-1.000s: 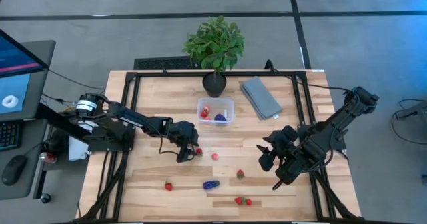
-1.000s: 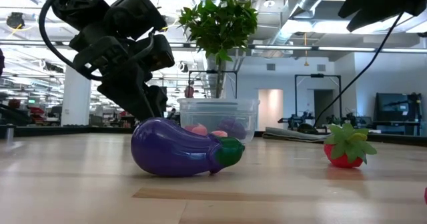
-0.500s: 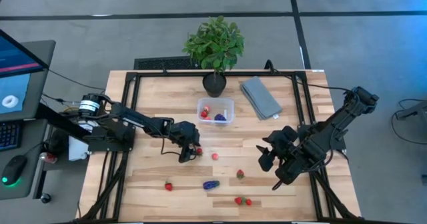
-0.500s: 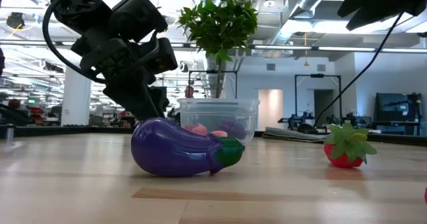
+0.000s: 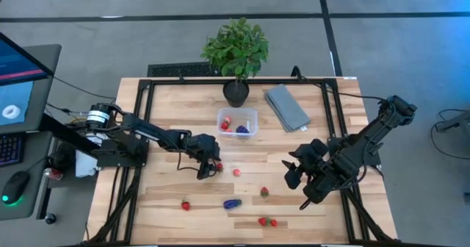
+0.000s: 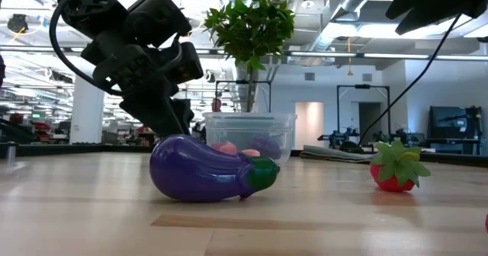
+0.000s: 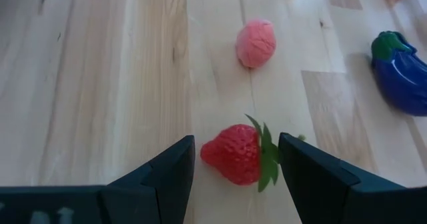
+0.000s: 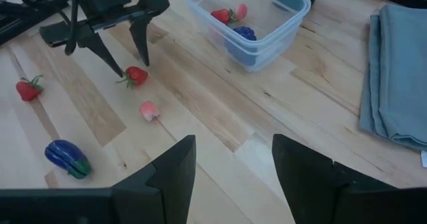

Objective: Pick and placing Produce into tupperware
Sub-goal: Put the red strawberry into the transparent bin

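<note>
A red strawberry (image 7: pixel 235 159) with a green top lies on the wooden table (image 5: pixel 161 129) left of the middle. My left gripper (image 7: pixel 235 143) is open and slants down over it, one finger on either side; I see no touch. The clear tupperware (image 5: pixel 237 122) stands farther back, with a strawberry, a pink piece and a purple piece inside. A pink piece (image 5: pixel 236 172), a purple eggplant (image 5: pixel 232 203) and more strawberries (image 5: pixel 264 192) (image 5: pixel 185 204) (image 5: pixel 267 221) lie toward the near edge. My right gripper (image 5: pixel 299 178) hangs open above the table's right half, holding nothing.
A leafy plant in a black pot (image 5: pixel 236 92) stands at the far edge behind the tupperware. A folded grey cloth (image 5: pixel 286 107) lies to the pot's right. A black frame runs round the table (image 5: pixel 147 92). A monitor and mouse sit off the left side.
</note>
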